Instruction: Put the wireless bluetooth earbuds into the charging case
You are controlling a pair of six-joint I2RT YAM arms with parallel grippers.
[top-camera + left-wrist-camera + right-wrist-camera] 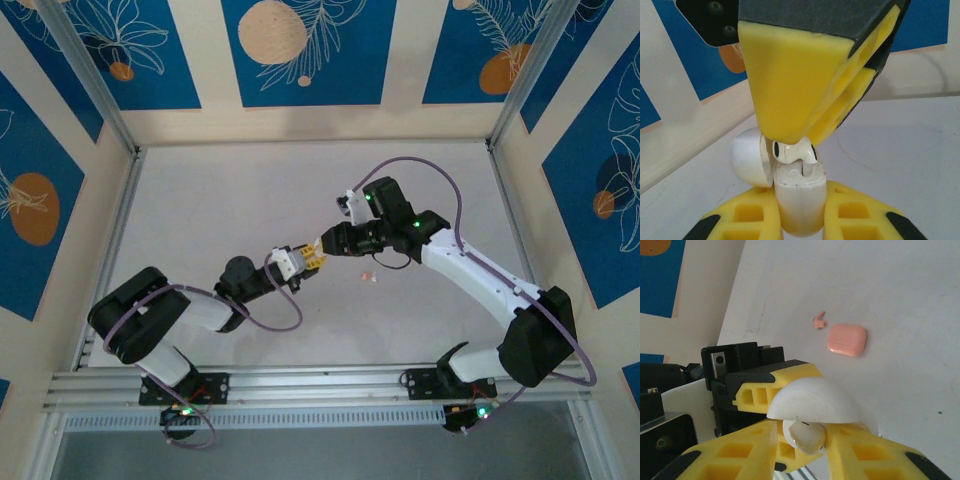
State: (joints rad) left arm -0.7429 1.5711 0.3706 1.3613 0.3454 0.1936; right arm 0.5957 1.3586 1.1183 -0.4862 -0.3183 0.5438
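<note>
Left gripper [800, 217] pinches white plastic charging case [797, 200] by sides. Right gripper [805, 450] partly open around tiny white earbud [795, 151] at 12 o'clock: light, slippery.

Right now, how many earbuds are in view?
2. A white earbud is between the right gripper's open fingers at the mouth of the open white case; a pink earbud lies loose on the table beside the closed pink case. Others may be hidden inside the cases.

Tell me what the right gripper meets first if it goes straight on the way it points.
Right gripper, partly open around a small white earbud, would likely press into the open white plastic charging case held in the left gripper's fingers.
</note>
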